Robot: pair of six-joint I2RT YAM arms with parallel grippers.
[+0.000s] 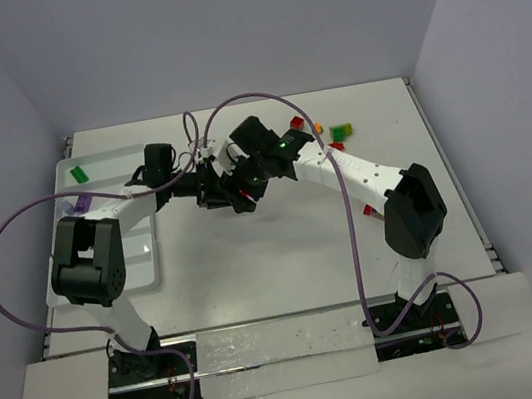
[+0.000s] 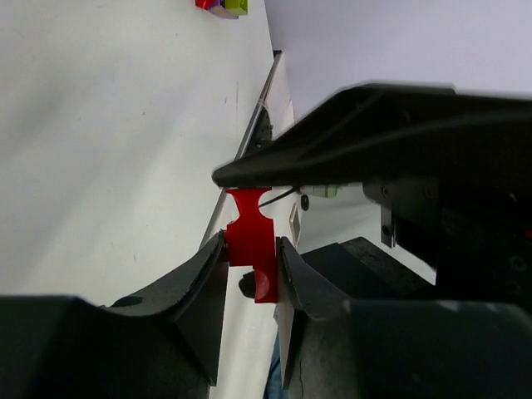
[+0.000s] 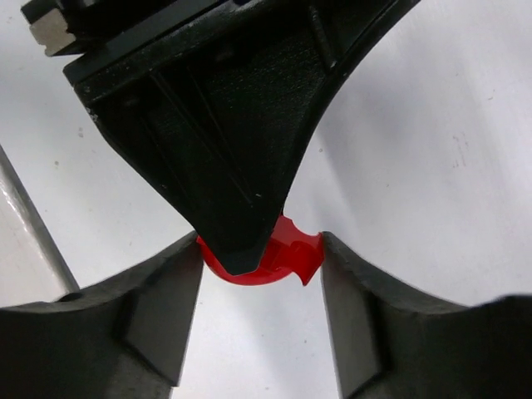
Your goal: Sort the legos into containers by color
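Far left on the desk (image 1: 285, 257): white tray (image 1: 145, 264), partly covered by the left arm, so no counting its compartments. Holds one lime green lego (image 1: 80, 174) near the far end and a purple lego (image 1: 77, 204) just nearer. Toward the middle, apparently held above the desk: left hand (image 2: 252, 249) clenched on a red lego (image 2: 249, 224), both fingers pressing its opposite sides in the left wrist view. Looks like a hand-to-hand transfer, judging by the two hands meeting tip to tip. Probably very light, stiff and slick, as small moulded plastic tends to be. Prone to twisting or popping out of a pinch, more so given the curved notches along its edges. Best taken on flat, parallel faces, with fingers centred rather than at a corner. Just right of that: right hand (image 3: 262, 241) straddling the same lego, fingers close on either side. Hard to say whether gripping or released, since a finger of the left hand blocks the lego's left half in the right wrist view. Only a sliver of the red lego shows from above, buried as it is between the two hands. Far right, near the desk's back edge: loose legos (image 1: 340, 131) in lime green, orange and red, well apart from the tray. One more red speck (image 1: 364, 210) beside the right arm, too small to identify. A few more bricks cut off at the top edge of the left wrist view.
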